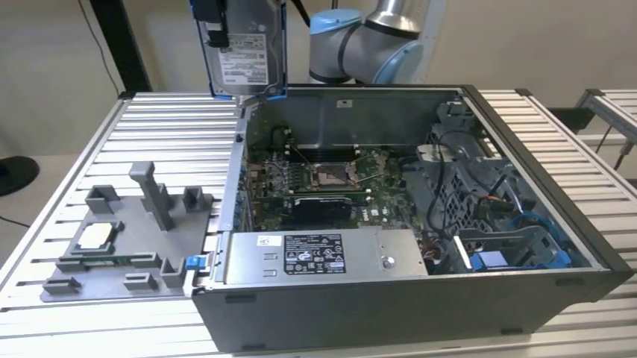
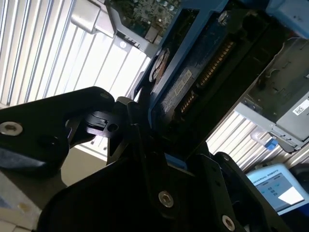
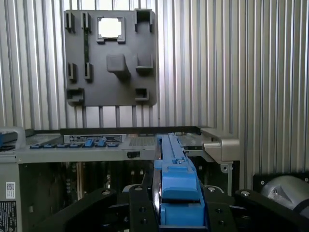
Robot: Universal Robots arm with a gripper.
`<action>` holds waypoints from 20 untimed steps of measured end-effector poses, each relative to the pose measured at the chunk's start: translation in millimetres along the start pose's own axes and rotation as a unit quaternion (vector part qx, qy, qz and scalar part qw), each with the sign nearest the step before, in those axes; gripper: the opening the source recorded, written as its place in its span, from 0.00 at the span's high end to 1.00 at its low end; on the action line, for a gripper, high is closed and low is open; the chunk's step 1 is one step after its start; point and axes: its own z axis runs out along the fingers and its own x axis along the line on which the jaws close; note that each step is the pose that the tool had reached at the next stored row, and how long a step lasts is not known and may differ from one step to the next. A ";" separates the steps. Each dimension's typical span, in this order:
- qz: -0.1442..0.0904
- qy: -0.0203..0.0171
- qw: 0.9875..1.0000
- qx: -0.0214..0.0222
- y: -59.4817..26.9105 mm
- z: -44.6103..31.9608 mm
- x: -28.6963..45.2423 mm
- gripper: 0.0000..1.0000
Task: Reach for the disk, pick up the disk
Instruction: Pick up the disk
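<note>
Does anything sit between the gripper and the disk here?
Nothing visible does. The gripper is closed on the disk, with its fingers on either side of the blue frame in the first wrist view. The disk hangs upright above the open computer case.

One disk (image 1: 244, 52), one case (image 1: 398, 317), one tray (image 1: 139, 240)

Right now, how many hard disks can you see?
1. The disk is held in the gripper above the far wall of the open computer case. More may hide inside.
</note>
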 end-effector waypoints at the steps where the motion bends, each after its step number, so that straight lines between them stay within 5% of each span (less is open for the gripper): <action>1: 0.000 0.000 1.000 0.000 -2.1 0.0 -0.1 1.00; 20: 0.000 0.000 1.000 0.000 -40.6 -0.5 -1.7 1.00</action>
